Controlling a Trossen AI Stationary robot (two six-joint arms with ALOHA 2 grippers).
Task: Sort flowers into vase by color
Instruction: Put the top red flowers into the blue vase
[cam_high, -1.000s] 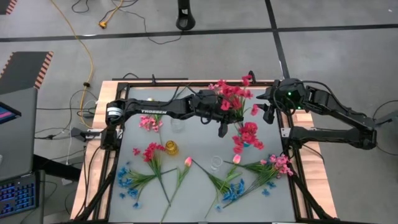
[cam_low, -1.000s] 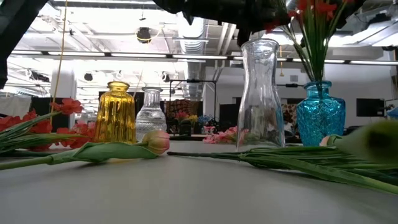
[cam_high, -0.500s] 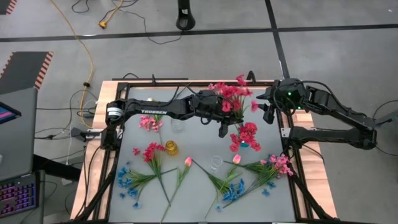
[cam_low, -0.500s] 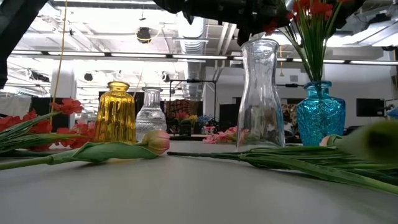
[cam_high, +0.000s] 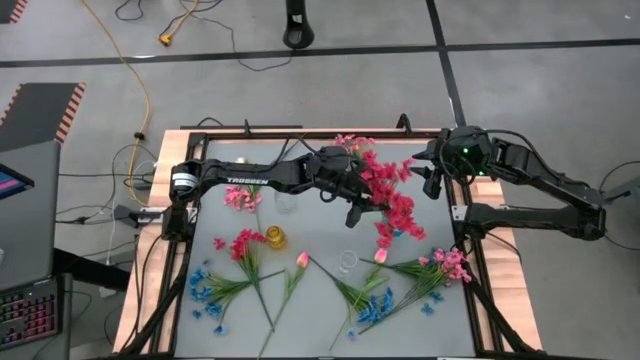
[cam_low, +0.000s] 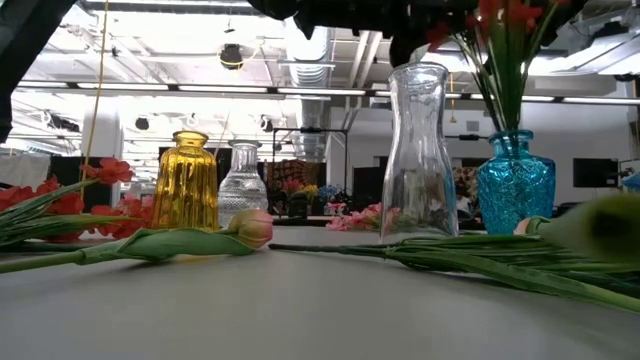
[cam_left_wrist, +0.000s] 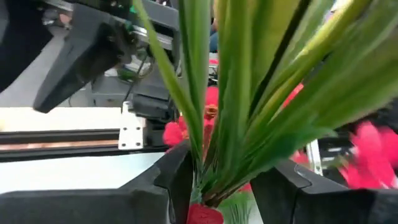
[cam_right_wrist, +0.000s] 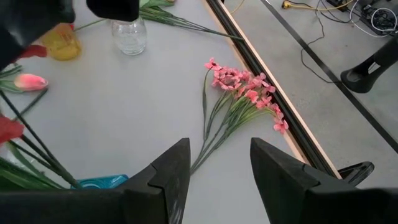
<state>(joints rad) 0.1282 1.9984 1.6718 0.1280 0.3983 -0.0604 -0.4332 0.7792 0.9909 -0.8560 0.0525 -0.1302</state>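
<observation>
A bunch of deep red-pink flowers (cam_high: 386, 182) stands with its green stems (cam_low: 497, 90) in the blue vase (cam_low: 515, 190) at the table's right middle. My left gripper (cam_left_wrist: 221, 186) reaches in level from the table's left, above the vase. It is open, with the stems (cam_left_wrist: 217, 143) between its fingers. Whether a finger touches them, I cannot tell. My right gripper (cam_right_wrist: 217, 180) waits open by the table's far right edge (cam_high: 428, 178), with nothing between its fingers.
A yellow vase (cam_high: 275, 238), a small clear vase (cam_high: 285, 200) and a tall clear vase (cam_low: 418, 150) stand mid-table. Loose flowers lie around them: light pink (cam_high: 240, 197), red (cam_high: 243, 245), blue (cam_high: 207, 290) (cam_high: 375, 308), pink (cam_right_wrist: 242, 93) and tulips (cam_high: 302, 260).
My left gripper's fingers have parted around the red bunch's stems while the arm stayed in place. The blossoms have swung from the far side toward the table's near right, above the blue vase. The stems' lower ends have stayed in the vase.
</observation>
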